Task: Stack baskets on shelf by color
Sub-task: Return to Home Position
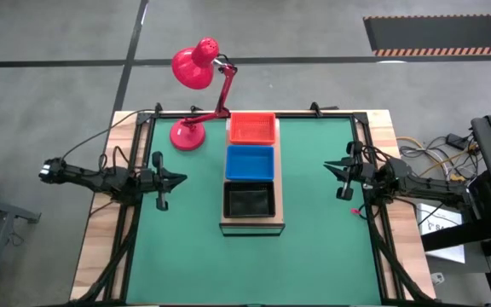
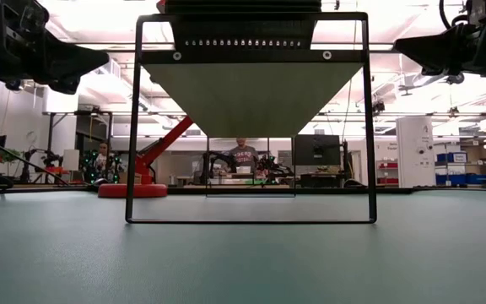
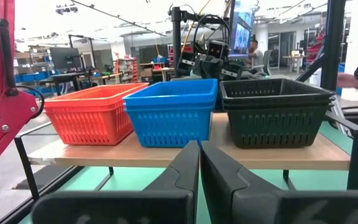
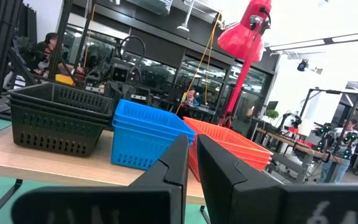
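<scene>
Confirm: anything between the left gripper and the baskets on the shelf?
Nothing visible. Only bare green mat lies between the left gripper and the shelf holding the baskets; the red lamp base stands off that line.

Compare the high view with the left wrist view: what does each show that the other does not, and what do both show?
Only the high view: both arms whole, the left gripper and right gripper on opposite sides of the shelf, clear of it, plus the lamp with shade and base. Only the left wrist view: mesh sides, nested rims in the black stack, and the room behind. Both: orange baskets, blue baskets and the black stack in a row on the shelf.
</scene>
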Available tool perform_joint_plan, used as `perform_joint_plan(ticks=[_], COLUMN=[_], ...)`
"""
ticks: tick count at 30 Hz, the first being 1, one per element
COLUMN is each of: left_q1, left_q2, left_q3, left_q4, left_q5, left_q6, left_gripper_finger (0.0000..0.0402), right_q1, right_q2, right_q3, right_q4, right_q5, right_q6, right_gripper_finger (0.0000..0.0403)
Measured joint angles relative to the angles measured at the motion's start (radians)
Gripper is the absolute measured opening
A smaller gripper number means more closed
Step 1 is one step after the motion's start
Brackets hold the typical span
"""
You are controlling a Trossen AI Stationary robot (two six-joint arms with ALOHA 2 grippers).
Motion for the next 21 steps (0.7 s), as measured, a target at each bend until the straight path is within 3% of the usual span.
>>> perform_joint_plan(ticks=[21], left_q1=[0.000], left_q2=[0.047], left_q3=[0.000], left_q4=[0.000], left_q5=[0.000], left_q6=[0.000], left_gripper_finger=[0.0000], right_q1=[0.000], right_q2=[0.000], right_q3=[0.000], right_q4=[0.000], right_q5=[0.000], right_q6=[0.000], right_gripper_finger=[0.0027])
